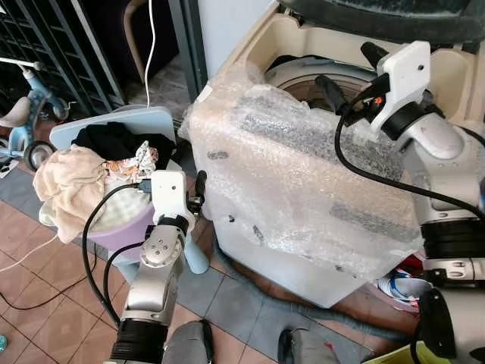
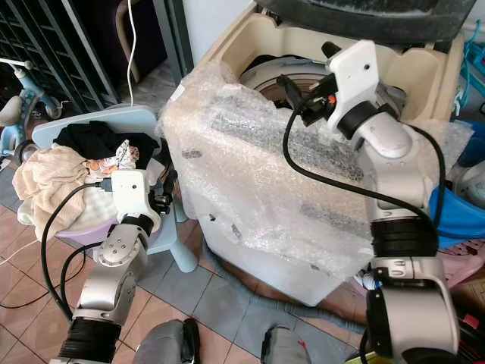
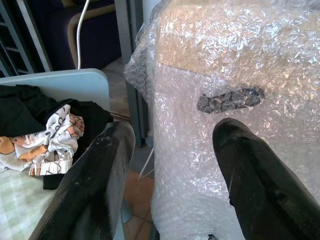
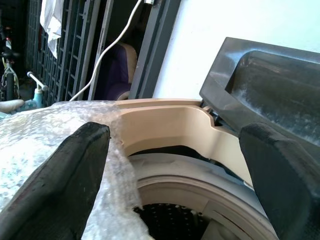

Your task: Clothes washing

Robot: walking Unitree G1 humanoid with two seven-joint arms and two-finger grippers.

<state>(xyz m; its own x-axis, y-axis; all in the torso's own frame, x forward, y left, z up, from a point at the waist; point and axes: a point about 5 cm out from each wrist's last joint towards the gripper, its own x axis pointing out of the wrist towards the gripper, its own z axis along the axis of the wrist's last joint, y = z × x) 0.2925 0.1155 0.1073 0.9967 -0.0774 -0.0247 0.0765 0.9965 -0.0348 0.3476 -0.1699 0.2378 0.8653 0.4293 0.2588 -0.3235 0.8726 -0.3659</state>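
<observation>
Washer: standing wrapped in bubble wrap, its lid tilting up at the back, its drum showing open under the cream rim.
Clothes: lying heaped in a tub on a pale blue seat beside the washer; a cream towel is hanging over the near edge, with black cloth and a printed piece behind it.
Right gripper: hovering over the drum's mouth, well apart from the clothes, fingers spreading wide and holding nothing.
Left gripper: hanging low between the clothes and the washer's wrapped side, fingers gaping, gripping nothing.
</observation>
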